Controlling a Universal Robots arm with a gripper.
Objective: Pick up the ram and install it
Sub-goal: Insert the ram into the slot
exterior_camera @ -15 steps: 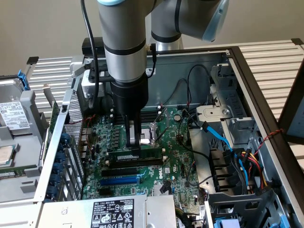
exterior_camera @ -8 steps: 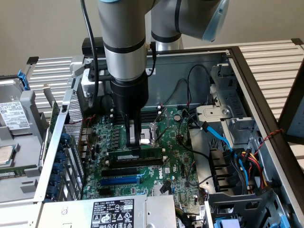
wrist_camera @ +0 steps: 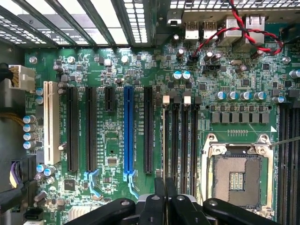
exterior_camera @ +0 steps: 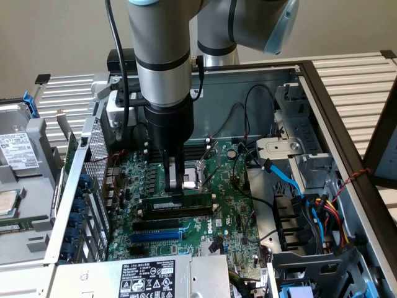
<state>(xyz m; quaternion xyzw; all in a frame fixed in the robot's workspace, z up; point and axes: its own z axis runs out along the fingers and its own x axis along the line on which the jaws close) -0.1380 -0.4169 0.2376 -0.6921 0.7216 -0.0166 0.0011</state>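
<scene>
We log the gripper (exterior_camera: 177, 190) clamped nearly shut on the ram (exterior_camera: 186, 203), on edge over the memory slots (wrist_camera: 177, 140); pickup done, seating seemingly not finished.

Exterior view: soft, even light from above fills the open computer case (exterior_camera: 248, 77), the arm (exterior_camera: 162, 68) laying a faint shadow on the motherboard (exterior_camera: 198, 239) beneath it and the drive-bay corner (exterior_camera: 310, 261) lying dimmer. Wrist view: the motherboard is evenly bright, white glare washes out the gaps behind the case grille (wrist_camera: 123, 21), the CPU socket frame (wrist_camera: 236, 150) gleams, and the claw (wrist_camera: 165, 185) reads as a dark silhouette.
</scene>
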